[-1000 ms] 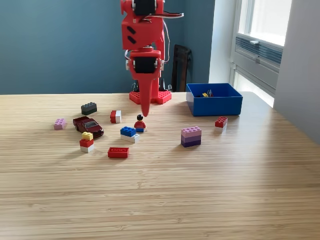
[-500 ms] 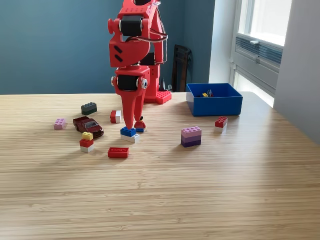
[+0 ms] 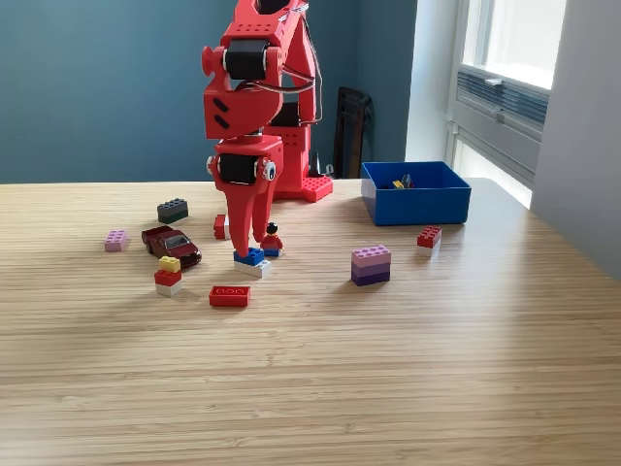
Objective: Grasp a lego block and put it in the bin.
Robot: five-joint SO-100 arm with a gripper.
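The red arm leaned down from its base at the far edge of the bench (image 3: pixel 408 388), and its end effector (image 3: pixel 247 249) pointed straight down, tips at the blue-and-white lego block (image 3: pixel 251 261) near the middle of the bench. The two fingers stood slightly apart around the top of the blue brick, but whether they pressed on it could not be told from this view. Just beside the block, toward the exterior view's right, stood a small minifigure (image 3: pixel 272 241) with a red body and black head. A red-and-white block (image 3: pixel 221 226) lay partly hidden behind the end effector.

The bin (image 3: pixel 417 206) sat near the far right corner of the bench in the exterior view, well apart from the end effector, with a few small pieces inside. A small red block (image 3: pixel 429 237) lay just in front of it, and a purple stacked block (image 3: pixel 371 264) nearer the middle.

Toward the exterior view's left lay a flat red brick (image 3: pixel 230 295), a yellow-red-white stack (image 3: pixel 169 276), a dark red toy car (image 3: pixel 172 244), a dark grey brick (image 3: pixel 173 210) and a pink brick (image 3: pixel 116 239).
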